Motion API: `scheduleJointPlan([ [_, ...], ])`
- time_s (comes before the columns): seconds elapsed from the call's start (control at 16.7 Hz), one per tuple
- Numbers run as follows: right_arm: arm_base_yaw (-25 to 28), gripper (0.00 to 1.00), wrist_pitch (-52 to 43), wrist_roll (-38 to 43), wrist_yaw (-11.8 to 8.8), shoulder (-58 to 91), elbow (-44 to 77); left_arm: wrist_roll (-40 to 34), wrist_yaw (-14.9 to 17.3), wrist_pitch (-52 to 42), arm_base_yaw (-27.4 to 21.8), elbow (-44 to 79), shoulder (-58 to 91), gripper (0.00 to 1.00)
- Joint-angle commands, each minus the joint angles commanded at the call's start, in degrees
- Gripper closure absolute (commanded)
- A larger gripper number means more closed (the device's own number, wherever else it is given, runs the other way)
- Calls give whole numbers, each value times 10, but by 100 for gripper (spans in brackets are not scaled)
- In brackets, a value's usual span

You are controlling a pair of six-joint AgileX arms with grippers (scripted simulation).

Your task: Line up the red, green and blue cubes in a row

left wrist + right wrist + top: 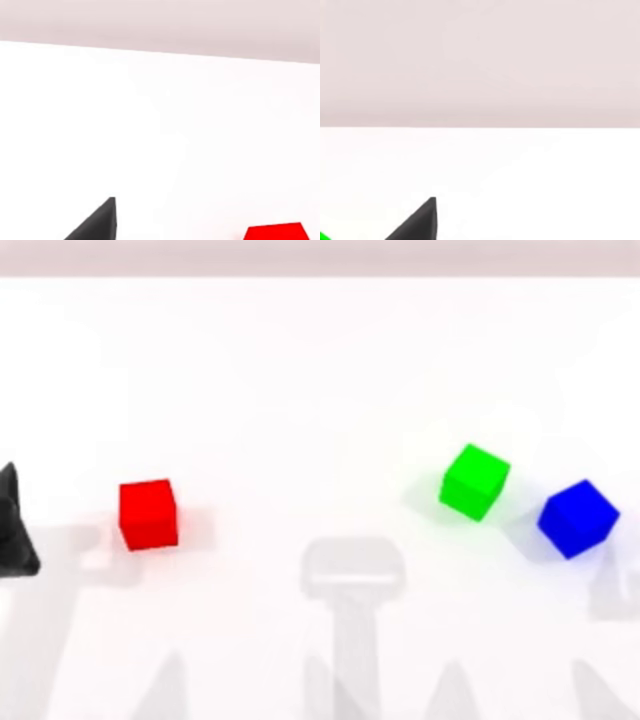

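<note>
The red cube [148, 513] rests on the white table at the left. A short way to its left, at the top view's left edge, is my left gripper [15, 525], apart from the cube. In the left wrist view the red cube [276, 232] shows at the frame's edge, beside a black part of that gripper [97, 222]. The green cube [474, 480] and the blue cube [577, 517] lie close together at the right, both turned at an angle. My right gripper [417, 222] is outside the top view; a sliver of the green cube [324, 236] shows in its wrist view.
The white table [320, 390] runs to a pale back wall [320, 255]. Grey shadows of the arms fall along the table's front edge [350, 640]. A wide gap separates the red cube from the green one.
</note>
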Motion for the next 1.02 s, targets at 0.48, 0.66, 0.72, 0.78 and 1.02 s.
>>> scheduleJointPlan([
  [0.48,0,0,0,0,0,0,0,-92,-1,-262,-59,343,483,0],
  [0.66,0,0,0,0,0,0,0,-124,-1,-354,-81,462,649,0],
  [0.72,0,0,0,0,0,0,0,-134,-1,-381,-87,498,697,0],
  [0.78,0,0,0,0,0,0,0,-144,-1,-406,-93,532,740,0],
  [1.02,0,0,0,0,0,0,0,-172,0,-481,-112,642,868,0],
])
